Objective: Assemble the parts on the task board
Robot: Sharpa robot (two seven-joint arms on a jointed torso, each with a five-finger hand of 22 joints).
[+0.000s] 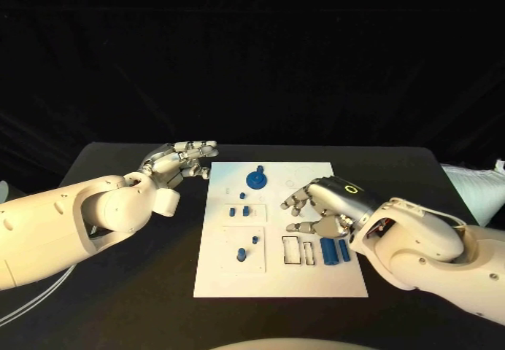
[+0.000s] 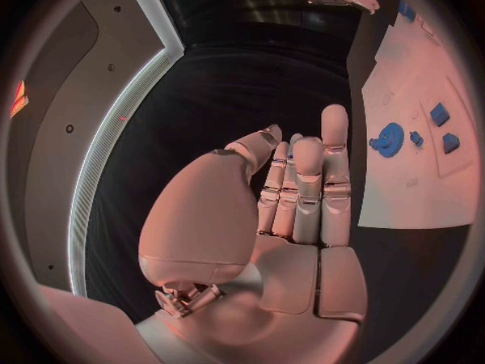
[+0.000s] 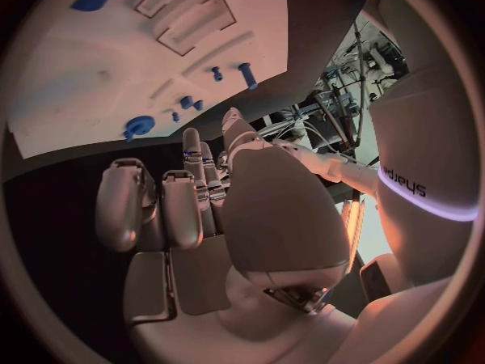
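Table (image 1: 116, 306): matte black, flat.
Board (image 1: 282, 281): white rectangular plate in the middle of the table, smooth, with shallow square panels and thin rectangular slots outlined in black.
Gear (image 1: 257, 178): round blue toothed disc with a knob, near the board's far edge.
Pegs (image 1: 238, 212): small blue stubs standing in the left panels.
Bars (image 1: 336, 251): two blue oblong pieces lying side by side at the board's right edge, beside the slots.
Left hand (image 1: 181, 160): silver, jointed, off the board's far left corner; fingers loosely extended, close together, grasping nothing.
Right hand (image 1: 317, 208): silver, over the board's right side, just beyond the bars; fingers partly curled, apart, nothing between them.
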